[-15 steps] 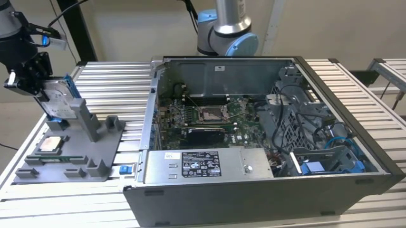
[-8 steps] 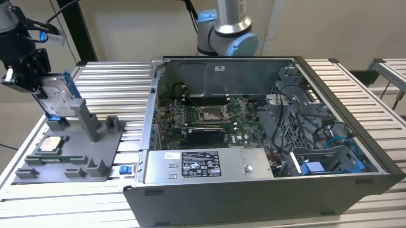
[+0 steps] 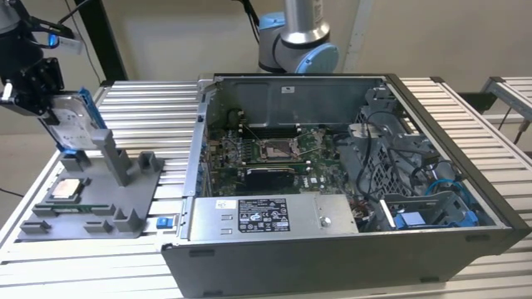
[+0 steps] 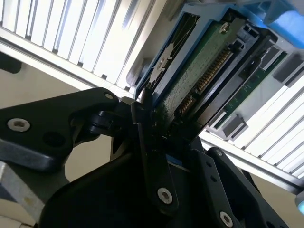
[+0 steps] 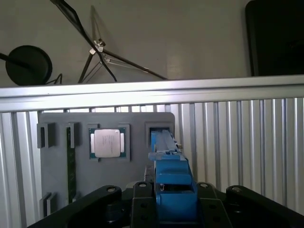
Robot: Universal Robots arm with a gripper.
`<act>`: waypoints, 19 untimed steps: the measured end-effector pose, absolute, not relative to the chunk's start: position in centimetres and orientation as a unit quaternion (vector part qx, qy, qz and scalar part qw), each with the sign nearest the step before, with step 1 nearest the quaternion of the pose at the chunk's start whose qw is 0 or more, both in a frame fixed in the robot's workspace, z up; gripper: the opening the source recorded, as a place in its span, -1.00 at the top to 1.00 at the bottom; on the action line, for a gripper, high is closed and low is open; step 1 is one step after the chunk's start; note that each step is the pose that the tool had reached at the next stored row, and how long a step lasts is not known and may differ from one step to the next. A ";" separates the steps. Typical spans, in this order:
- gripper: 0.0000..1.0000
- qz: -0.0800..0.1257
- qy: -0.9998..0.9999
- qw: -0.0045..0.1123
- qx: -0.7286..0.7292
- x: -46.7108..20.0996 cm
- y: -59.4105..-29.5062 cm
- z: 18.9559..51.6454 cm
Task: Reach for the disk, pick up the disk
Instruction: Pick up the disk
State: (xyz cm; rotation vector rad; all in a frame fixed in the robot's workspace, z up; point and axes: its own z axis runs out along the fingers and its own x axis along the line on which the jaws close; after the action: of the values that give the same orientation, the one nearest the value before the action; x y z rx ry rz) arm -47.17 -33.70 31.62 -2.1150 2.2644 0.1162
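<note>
Presently we log the pincer (image 3: 50, 103) clamped on the disk (image 3: 76, 124), holding it on edge and slightly tilted over the grey fixture plate (image 3: 137, 199) on the ribbed tabletop (image 3: 158, 118), at the exterior view's left of the open computer case (image 3: 275, 255). In the second wrist view a black finger (image 4: 147, 142) presses the disk's blue-framed side. We cannot tell whether its lower edge clears the plate's slot.

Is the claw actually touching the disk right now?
Touching. In the second wrist view the claw pinches the end of the disk with no gap between them. The first wrist view shows the disk clamped in it too.
</note>
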 end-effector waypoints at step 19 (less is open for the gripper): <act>1.00 0.037 0.730 0.020 -0.682 -47.2 -33.7 34.3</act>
State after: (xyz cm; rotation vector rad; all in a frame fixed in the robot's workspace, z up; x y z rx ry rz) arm -47.16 -33.70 34.29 -2.1152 2.2642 0.1162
